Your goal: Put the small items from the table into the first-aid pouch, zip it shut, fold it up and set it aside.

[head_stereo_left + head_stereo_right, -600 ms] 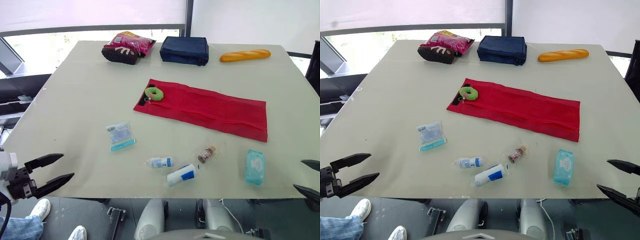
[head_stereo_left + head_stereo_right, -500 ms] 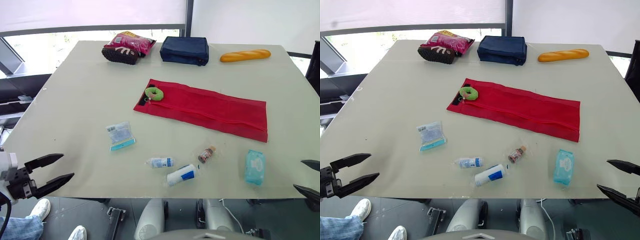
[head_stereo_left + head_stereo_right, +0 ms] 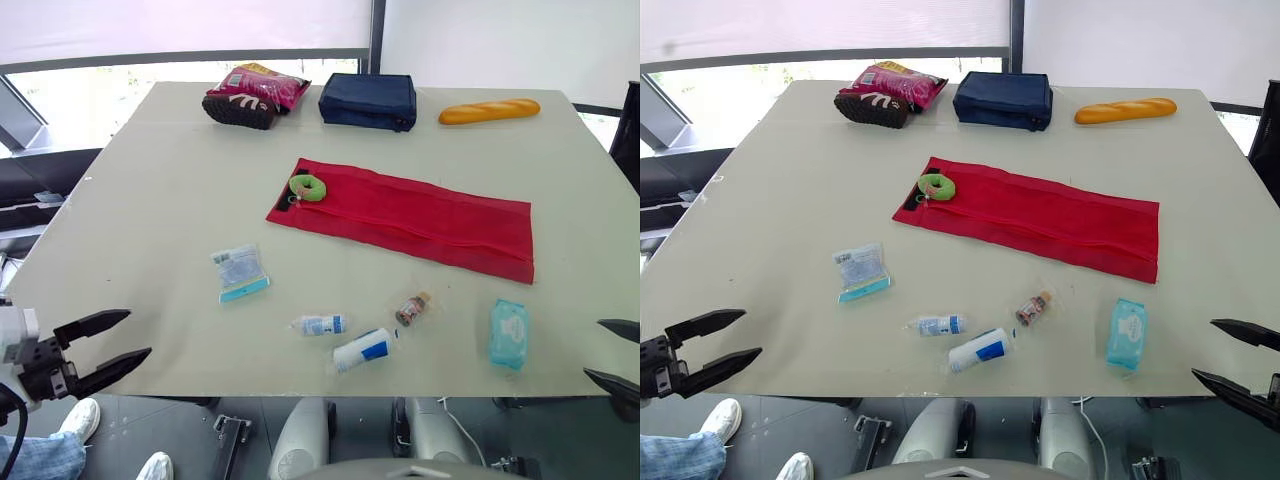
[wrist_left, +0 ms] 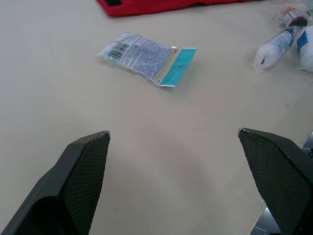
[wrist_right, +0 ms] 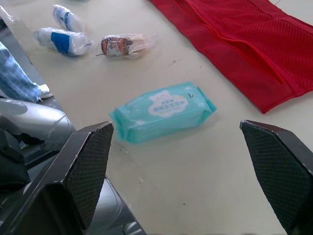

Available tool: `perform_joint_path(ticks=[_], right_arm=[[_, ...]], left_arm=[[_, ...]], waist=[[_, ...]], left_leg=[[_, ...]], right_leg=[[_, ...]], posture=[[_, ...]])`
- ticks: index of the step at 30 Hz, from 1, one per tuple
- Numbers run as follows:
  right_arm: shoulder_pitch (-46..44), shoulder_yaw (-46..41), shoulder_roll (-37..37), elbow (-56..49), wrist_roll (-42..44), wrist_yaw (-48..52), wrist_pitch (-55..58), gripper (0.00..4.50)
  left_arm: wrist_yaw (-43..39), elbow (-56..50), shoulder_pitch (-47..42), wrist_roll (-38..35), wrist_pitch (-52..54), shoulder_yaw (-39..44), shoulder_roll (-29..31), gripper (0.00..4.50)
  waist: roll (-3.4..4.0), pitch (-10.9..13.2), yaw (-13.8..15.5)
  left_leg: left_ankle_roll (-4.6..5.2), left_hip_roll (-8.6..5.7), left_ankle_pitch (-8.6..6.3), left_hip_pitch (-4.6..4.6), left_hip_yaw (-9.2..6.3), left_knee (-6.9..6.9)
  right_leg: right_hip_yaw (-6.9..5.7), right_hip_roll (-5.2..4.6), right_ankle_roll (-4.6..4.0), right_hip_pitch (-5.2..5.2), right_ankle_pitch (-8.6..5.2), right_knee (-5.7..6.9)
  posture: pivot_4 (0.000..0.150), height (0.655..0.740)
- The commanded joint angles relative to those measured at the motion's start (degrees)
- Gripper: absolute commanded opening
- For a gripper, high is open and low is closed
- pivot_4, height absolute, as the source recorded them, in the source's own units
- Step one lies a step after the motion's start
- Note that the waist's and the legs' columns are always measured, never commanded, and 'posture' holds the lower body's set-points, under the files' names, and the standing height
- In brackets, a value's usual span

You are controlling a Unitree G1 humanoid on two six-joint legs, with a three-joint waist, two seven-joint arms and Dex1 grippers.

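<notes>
The red first-aid pouch (image 3: pixel 410 215) lies flat and unfolded across the middle of the table, with a green ring-shaped item (image 3: pixel 308 187) on its left end. In front of it lie a flat packet with a teal edge (image 3: pixel 241 272), a small white roll with blue print, a white-and-blue roll (image 3: pixel 364 350), a small brown vial (image 3: pixel 412 309) and a teal wipes pack (image 3: pixel 509 333). My left gripper (image 3: pixel 139 334) hangs open off the table's front left corner, facing the packet (image 4: pixel 146 58). My right gripper (image 3: pixel 594 348) is open off the front right corner, facing the wipes pack (image 5: pixel 164 110). Neither holds anything.
Along the far edge sit a navy bag (image 3: pixel 369 100), a bread loaf (image 3: pixel 489 111), and a pink snack bag (image 3: pixel 262 85) on a dark brown item (image 3: pixel 238 110). A person's shoes (image 3: pixel 75 420) show below the front left corner. A chair base (image 3: pixel 300 445) stands under the front edge.
The view has shifted very slightly. Both grippers stay open at the front corners and nothing on the table has moved.
</notes>
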Motion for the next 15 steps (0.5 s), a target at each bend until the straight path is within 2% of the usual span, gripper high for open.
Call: perform_joint_path(ticks=[1,4,7,12,15], right_arm=[[-1.4,0.6,-0.4,-4.5,2.4,-1.7,1.3,4.42],[-2.8,1.8,-0.2,-8.2,4.1,-3.8,3.5,4.42],[-5.0,4.7,-0.7,-14.5,6.5,-7.6,7.4,4.42],[-12.0,10.1,-0.8,-23.9,10.5,-17.0,13.9,4.42],[-17.3,13.5,-1.2,-30.9,16.9,-25.2,20.1,4.42]], left_arm=[[0.6,-3.6,-0.3,-1.7,2.0,0.1,0.8,4.5],[3.7,-6.5,-1.1,-2.6,7.9,-0.6,1.8,4.5],[10.2,-9.1,-5.1,-2.5,13.0,-2.1,1.8,4.5],[21.0,-13.3,-10.4,0.4,23.6,-8.1,2.6,4.5],[26.5,-16.4,-14.5,-1.8,29.3,-9.5,1.1,4.5]], waist=[[0.0,0.0,0.0],[0.0,0.0,0.0],[-0.01,0.0,0.0],[-0.02,0.0,-0.1],[-0.05,0.0,-0.2]], left_leg=[[0.0,0.0,0.0,0.0,-0.01,0.01],[0.0,0.04,0.0,0.02,-0.02,0.03],[0.0,0.07,0.01,0.01,-0.04,0.06],[0.0,0.05,0.02,0.04,-0.08,0.13],[-0.01,0.03,0.01,0.04,-0.05,0.12]], right_leg=[[0.0,0.01,0.0,0.0,0.0,0.0],[0.03,0.07,-0.01,0.01,0.01,0.04],[0.04,0.12,-0.01,0.01,0.01,0.05],[0.13,0.19,-0.01,0.03,0.06,0.18],[0.21,0.2,0.18,0.01,0.2,0.2]], posture=[[0.15,0.7134],[0.15,0.7134],[0.15,0.7134],[0.15,0.7134],[0.15,0.7134]])
